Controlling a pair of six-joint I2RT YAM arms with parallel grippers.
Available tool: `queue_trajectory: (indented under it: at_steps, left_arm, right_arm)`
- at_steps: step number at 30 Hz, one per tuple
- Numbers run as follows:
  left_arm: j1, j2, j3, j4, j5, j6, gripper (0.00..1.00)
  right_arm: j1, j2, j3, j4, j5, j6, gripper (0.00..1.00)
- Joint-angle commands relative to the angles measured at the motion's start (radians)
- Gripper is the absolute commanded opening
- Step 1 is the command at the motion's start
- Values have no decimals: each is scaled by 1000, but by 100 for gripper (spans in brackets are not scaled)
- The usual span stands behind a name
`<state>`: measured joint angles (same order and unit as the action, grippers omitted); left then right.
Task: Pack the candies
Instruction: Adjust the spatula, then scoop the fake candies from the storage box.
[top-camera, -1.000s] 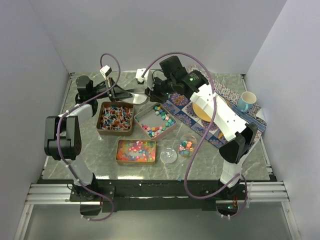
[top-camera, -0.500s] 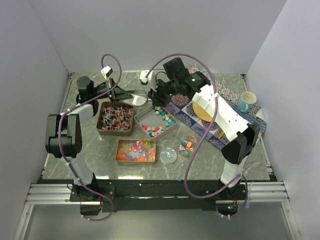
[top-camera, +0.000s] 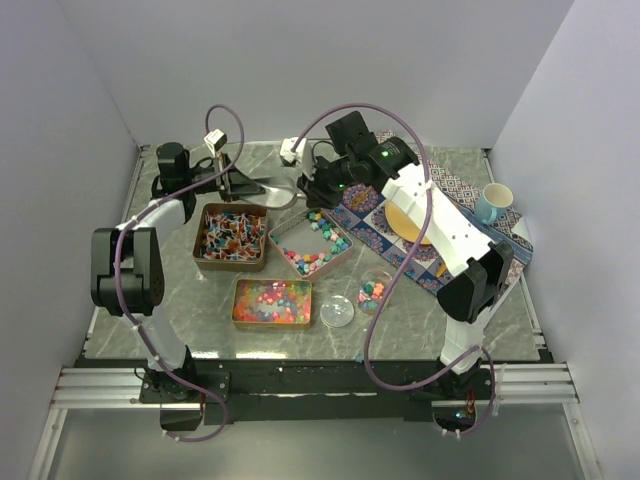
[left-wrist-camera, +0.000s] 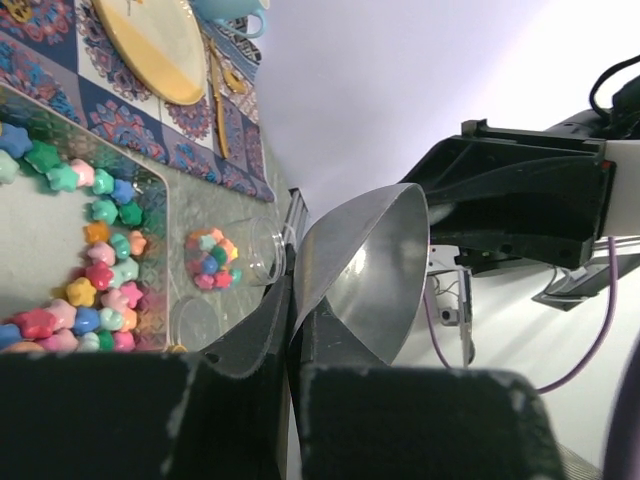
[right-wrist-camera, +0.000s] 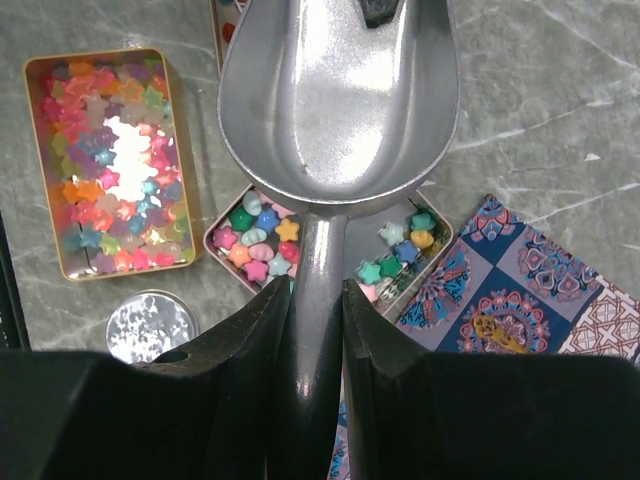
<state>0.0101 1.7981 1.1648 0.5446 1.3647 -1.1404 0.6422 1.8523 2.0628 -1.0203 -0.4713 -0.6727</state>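
Fingers, left gripper (left-wrist-camera: 290, 305): pinched on the thin front wall of the scoop (left-wrist-camera: 372, 262), with metal between both pads.
Fingers, right gripper (right-wrist-camera: 318, 300): clamped on the scoop handle, one finger tight against each side. Bowl points away from the wrist.
Scoop position: bare metal, held off the table (top-camera: 200, 300) by both arms at once. It sits at the back, just behind the tins, spanning the gap between the two wrists in the top view.
Star candies (top-camera: 312, 245): pastel pink, green, yellow and blue, in the skewed middle tin (top-camera: 290, 222). In the right wrist view this tin lies directly under the scoop handle.
Translucent star candies (top-camera: 271, 302): glossy, many-coloured, filling the front tin (top-camera: 233, 302).
Stick candies (top-camera: 230, 238): wrapped, piled in the left tin (top-camera: 231, 266).
Jar (top-camera: 375, 274): clear and round, right of the front tin, with a small heap of stars inside.
Lid (top-camera: 337, 313): flat on the table, between the jar and the front tin.
Placemat (top-camera: 360, 225): patterned, on the right side. It carries a yellow plate (top-camera: 398, 218) and a pale-blue mug (top-camera: 493, 203); the right arm crosses above it.
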Motion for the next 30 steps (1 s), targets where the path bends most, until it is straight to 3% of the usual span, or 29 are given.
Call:
queue_trajectory:
  at_steps: [1,2,3,6,7,9,14,17,20,25,30]
  left_arm:
    - [-4,-6,102,-282,-18,292,4]
    - [-2,-5,114,-410,-39,397,3]
    - [-2,-5,134,-463,-74,444,12]
    - [8,-13,195,-690,-293,625,51]
    - [14,-13,217,-731,-446,661,55]
    - [53,-6,297,-817,-600,743,60]
    - [217,18,421,-841,-895,740,65]
    - [281,26,415,-861,-979,758,67]
    - [309,11,343,-902,-1062,763,65]
    - [312,-71,107,-884,-1102,769,58]
    - [315,-98,-28,-901,-1086,754,47]
  right_arm:
    - [-6,8,72,-43,-93,4,15]
    - [-7,10,82,-44,-111,10,8]
    - [-6,12,92,-50,-121,7,2]
    - [-7,-4,94,-28,-124,19,0]
    - [-6,-5,82,-15,-113,24,0]
    - [-7,14,85,-24,-69,19,0]
    - [7,93,169,-79,-12,1,0]
    - [22,208,311,-147,20,-19,0]
    - [50,303,419,-191,66,-63,0]
    - [105,332,352,-150,167,-186,0]
    - [119,430,439,-164,272,-249,0]
